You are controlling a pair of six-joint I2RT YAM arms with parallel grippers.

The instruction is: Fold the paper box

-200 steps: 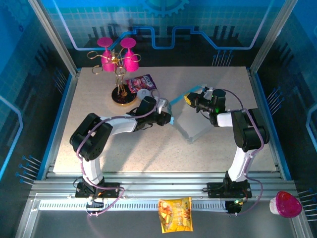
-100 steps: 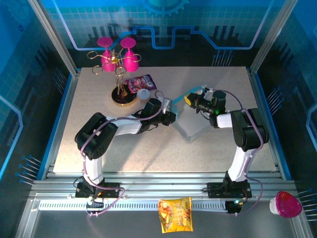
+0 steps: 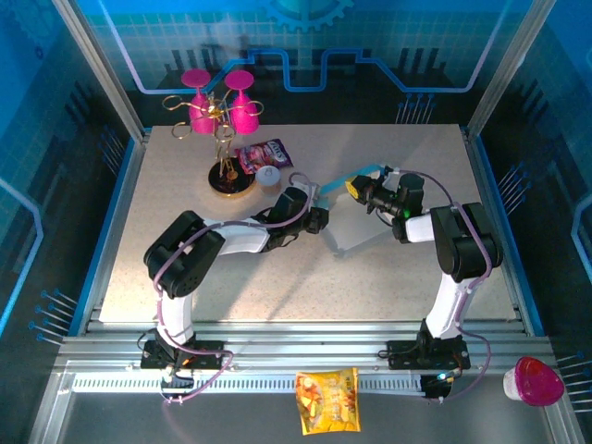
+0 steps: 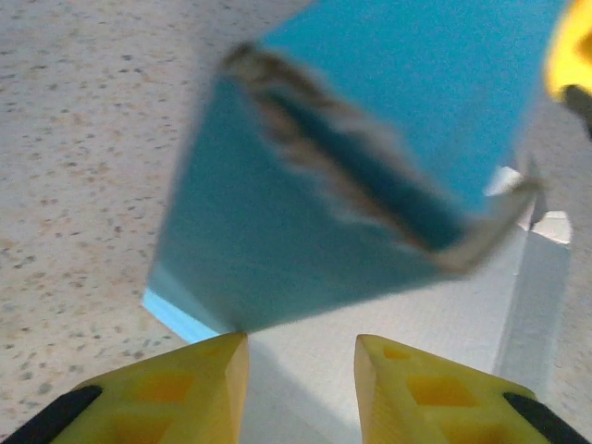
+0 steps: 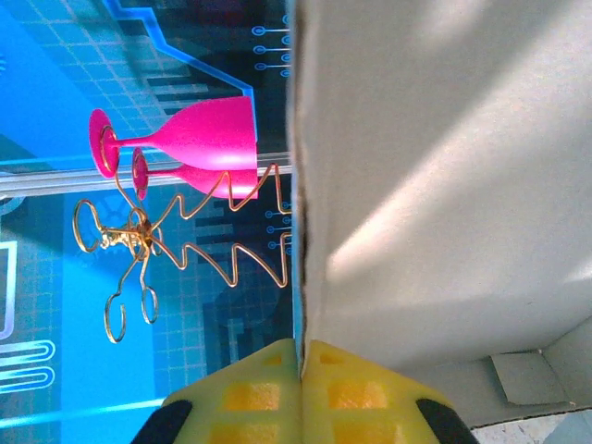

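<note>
Apparently creased, the thin blue paper box [image 4: 351, 139] has whitish matte faces.

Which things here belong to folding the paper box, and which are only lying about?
For the job: light blue cardboard paper box; right gripper, clamped on its edge; left gripper, open near it.
Lying about: gold wire rack; pink goblets on it; purple snack packet; orange snack packet.
</note>
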